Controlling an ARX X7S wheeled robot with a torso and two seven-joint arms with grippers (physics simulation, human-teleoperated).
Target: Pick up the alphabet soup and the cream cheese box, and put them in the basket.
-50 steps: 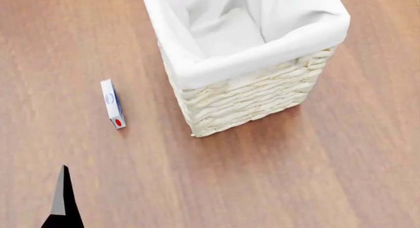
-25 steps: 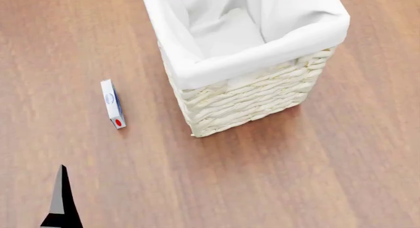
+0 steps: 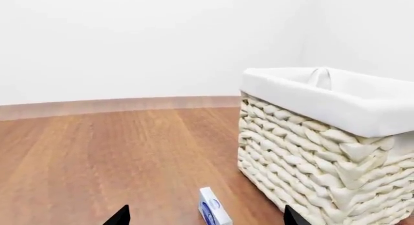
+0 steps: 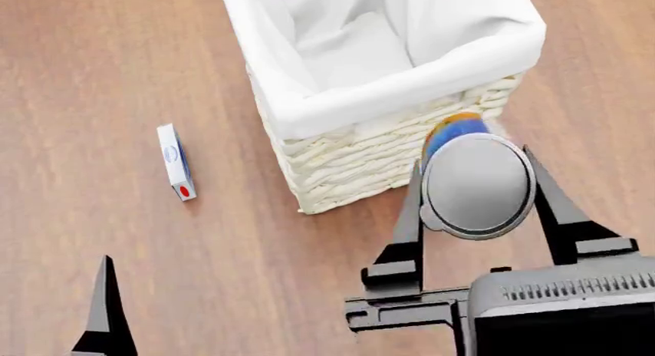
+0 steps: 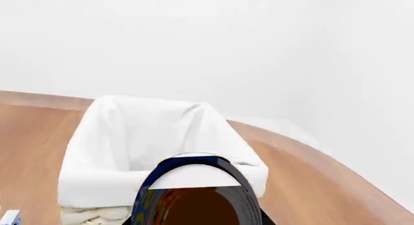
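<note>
R tool (image 4: 477, 189) clenched the blue-label soup can (image 4: 473, 179) beside the cream-white wicker basket (image 4: 389, 153); L tool (image 3: 203, 219) state unclear.

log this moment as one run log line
right gripper: shut on alphabet soup, near basket | left gripper: open | cream cheese box: on floor

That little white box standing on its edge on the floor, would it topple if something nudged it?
Probably: the cream cheese box stands on a narrow edge, thin and flat. It looks stiff and light, so it may slide on the smooth floor.
</note>
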